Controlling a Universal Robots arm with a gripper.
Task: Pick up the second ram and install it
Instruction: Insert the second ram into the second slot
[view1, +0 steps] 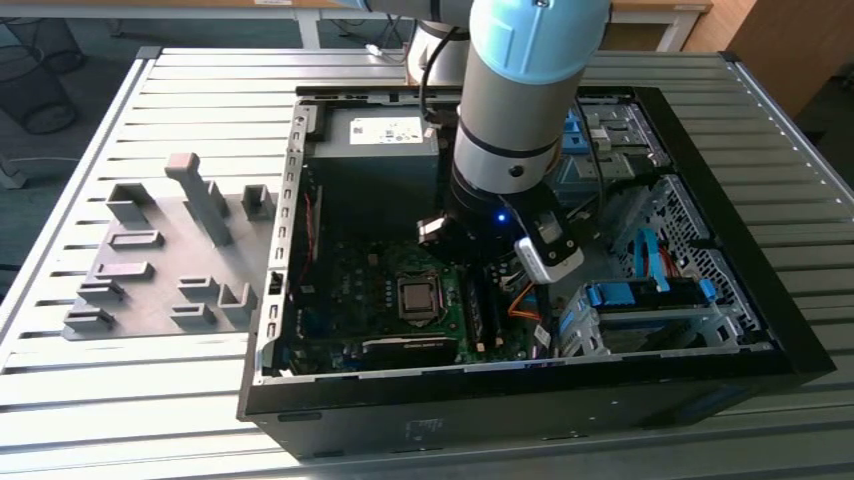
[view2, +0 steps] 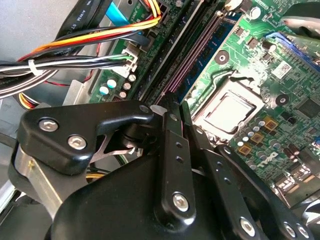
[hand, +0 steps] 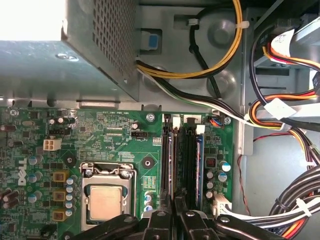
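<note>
The arm reaches down into the open computer case (view1: 747, 330), which lies on its side on the slatted worktop (view1: 147, 400). The gripper (hand: 174, 207) hangs directly over the memory slots (hand: 189, 155) of the green motherboard (hand: 115, 137), just beside the processor socket (hand: 105, 200).

In both wrist views the jaws stand narrow, their black links drawn nearly together over one slot. The second ram (hand: 167, 160) stands on edge in the slot row, seen as a thin board running lengthwise away from the jaws, its near end passing under the fingertips (hand: 159, 216). In the second wrist view the same line of slots (view2: 192, 52) runs out from between the closed links. Whether the pads actually clamp the strip or merely rest upon it cannot be told.

A bundle of coloured cables (hand: 280, 107) crosses the case wall beside the slots. On the worktop, toward the exterior view's left, a grey fixture plate (view1: 167, 255) with holder blocks sits right beside the case.
</note>
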